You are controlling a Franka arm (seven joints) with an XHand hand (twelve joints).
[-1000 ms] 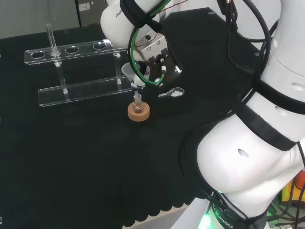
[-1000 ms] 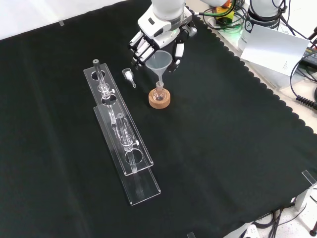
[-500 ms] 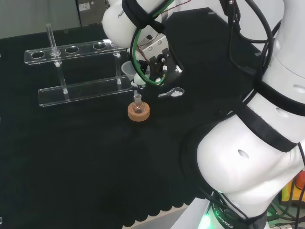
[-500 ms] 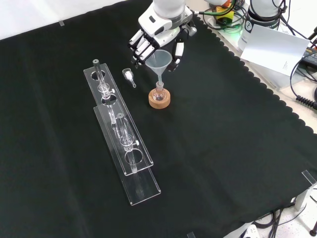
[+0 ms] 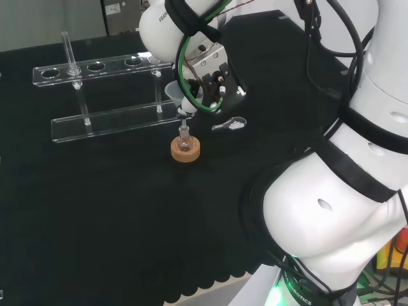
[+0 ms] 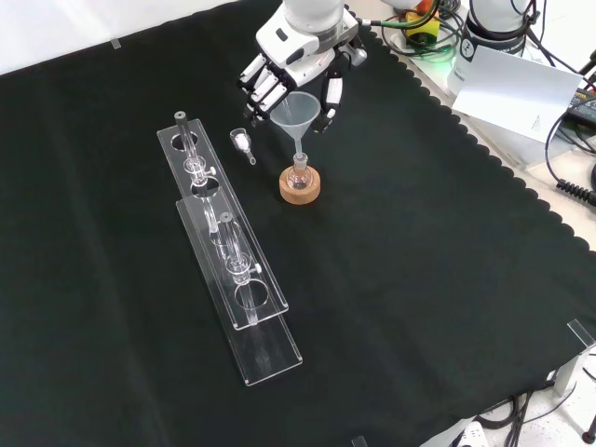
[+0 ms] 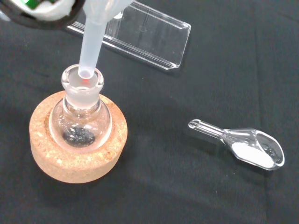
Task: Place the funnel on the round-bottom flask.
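A small clear round-bottom flask (image 6: pixel 299 173) stands upright in a cork ring (image 6: pixel 300 189) on the black cloth. The hand (image 6: pixel 296 58) hangs just above it, its fingers (image 6: pixel 260 88) and thumb (image 6: pixel 329 97) closed on the cone of a translucent funnel (image 6: pixel 295 109). The funnel is upright. In the wrist view the funnel's stem (image 7: pixel 89 45) ends right at the mouth of the flask's neck (image 7: pixel 82 82); how deep it reaches I cannot tell. In the head view the funnel (image 5: pixel 174 93) is directly over the flask (image 5: pixel 184 136), with the hand (image 5: pixel 209 75) beside it.
One long clear two-tier rack with upright rods stands left of the flask in the front view. A small glass scoop (image 7: pixel 248 147) holding white powder lies near the cork ring (image 7: pixel 77 156). Papers and cables sit beyond the cloth's right edge (image 6: pixel 521 88).
The hand and funnel have drifted slightly to the left in the front view, with the stem still at the neck. The flask, ring and scoop have not moved.
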